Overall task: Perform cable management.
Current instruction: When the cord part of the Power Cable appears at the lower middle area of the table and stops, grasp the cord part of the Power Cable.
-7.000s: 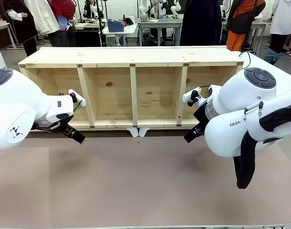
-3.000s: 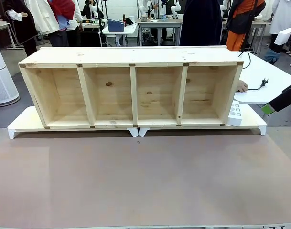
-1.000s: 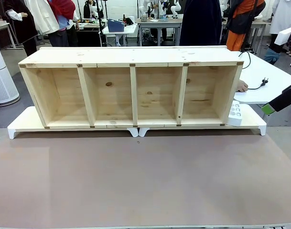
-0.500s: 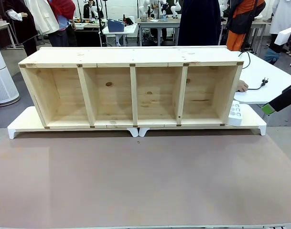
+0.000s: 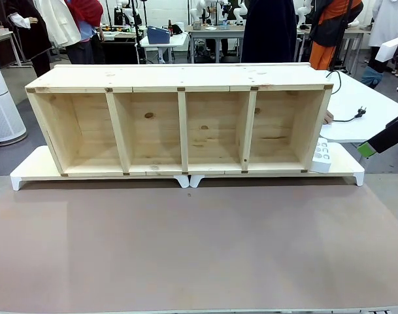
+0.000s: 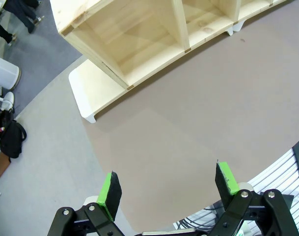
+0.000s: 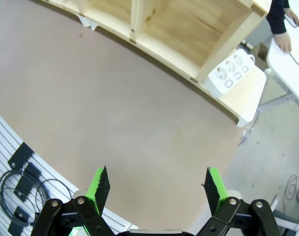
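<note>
You look barely started: the left gripper and right gripper both gape empty over the table, while the cable lies loose on the side table past the shelf, not plugged into the strip.

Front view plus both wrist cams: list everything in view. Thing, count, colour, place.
shelf: one, pale wood, four open compartments, across the far side of the table
risers: two, white, end to end under the shelf
power strip: one, white, on the right riser against the shelf's right end
cable: one, black, plug at its end, on the side table
side table: one, white, right of the shelf
table: one, brown top, near side
person's hand: one, on the side table near the cable
left gripper: black, green pads, open, above the table
right gripper: same, open
</note>
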